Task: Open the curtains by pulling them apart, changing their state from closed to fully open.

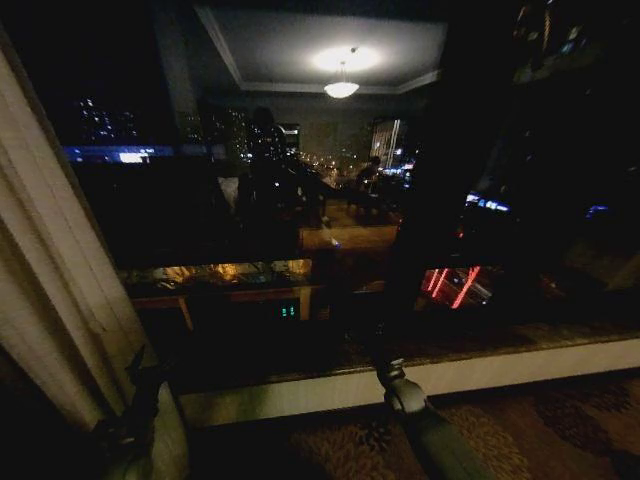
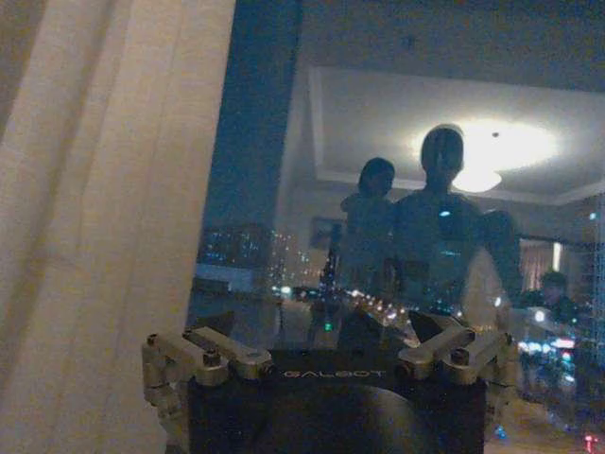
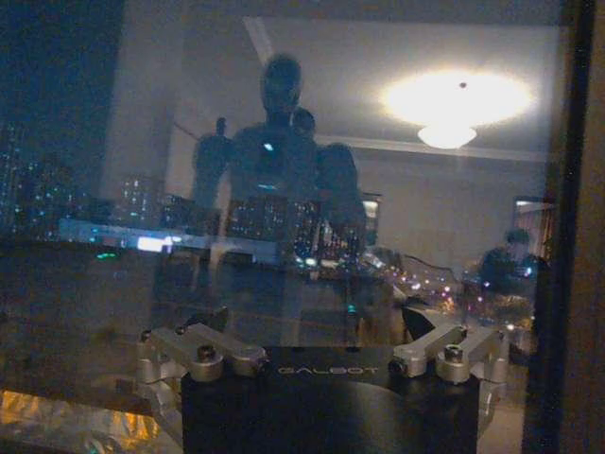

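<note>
1. Cream sheer curtain (image 1: 55,250) bunched at the window's left edge, glass (image 1: 330,200) bare, so that side looks open.
2. Left claw (image 1: 135,385) low, right beside the fabric; grip state: open.
3. Right claw (image 1: 385,372) near the sill (image 1: 520,368), facing glass; fingers open.

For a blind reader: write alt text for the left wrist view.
A sheer cream curtain hangs beside a dark night window that reflects the robot and a lit ceiling lamp. The left gripper sits low in front of the glass.
</note>
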### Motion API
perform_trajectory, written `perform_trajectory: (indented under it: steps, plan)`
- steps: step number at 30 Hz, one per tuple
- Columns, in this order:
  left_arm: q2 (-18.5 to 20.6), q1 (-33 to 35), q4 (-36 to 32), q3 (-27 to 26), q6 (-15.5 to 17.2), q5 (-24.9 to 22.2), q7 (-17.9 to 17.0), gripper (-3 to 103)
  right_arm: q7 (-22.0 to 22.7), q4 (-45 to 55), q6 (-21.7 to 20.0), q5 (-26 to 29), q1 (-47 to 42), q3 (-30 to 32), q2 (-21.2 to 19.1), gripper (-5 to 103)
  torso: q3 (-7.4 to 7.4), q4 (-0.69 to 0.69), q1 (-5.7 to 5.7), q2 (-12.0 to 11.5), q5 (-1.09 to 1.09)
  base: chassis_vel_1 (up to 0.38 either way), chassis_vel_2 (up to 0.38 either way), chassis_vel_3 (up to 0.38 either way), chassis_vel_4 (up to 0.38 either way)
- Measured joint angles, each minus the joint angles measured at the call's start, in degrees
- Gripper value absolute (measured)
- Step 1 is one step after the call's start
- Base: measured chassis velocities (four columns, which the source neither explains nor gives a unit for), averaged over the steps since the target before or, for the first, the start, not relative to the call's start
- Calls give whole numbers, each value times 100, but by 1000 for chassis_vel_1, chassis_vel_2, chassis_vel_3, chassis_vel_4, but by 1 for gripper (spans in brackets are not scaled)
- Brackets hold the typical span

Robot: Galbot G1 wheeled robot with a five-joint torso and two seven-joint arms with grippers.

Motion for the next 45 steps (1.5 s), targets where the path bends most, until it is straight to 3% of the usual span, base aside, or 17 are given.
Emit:
perform_trajectory:
  steps: [11,45]
  plan:
    - [0,0,0,1,-1,1,-7,100,0,0,0,0,0,1,0,100,0,-1,1,0,1,-194,-191,206,189]
    - [0,0,-1,0,0,2,-4,100,0,0,0,0,0,1,0,100,0,0,0,0,2,-347,-340,344,352]
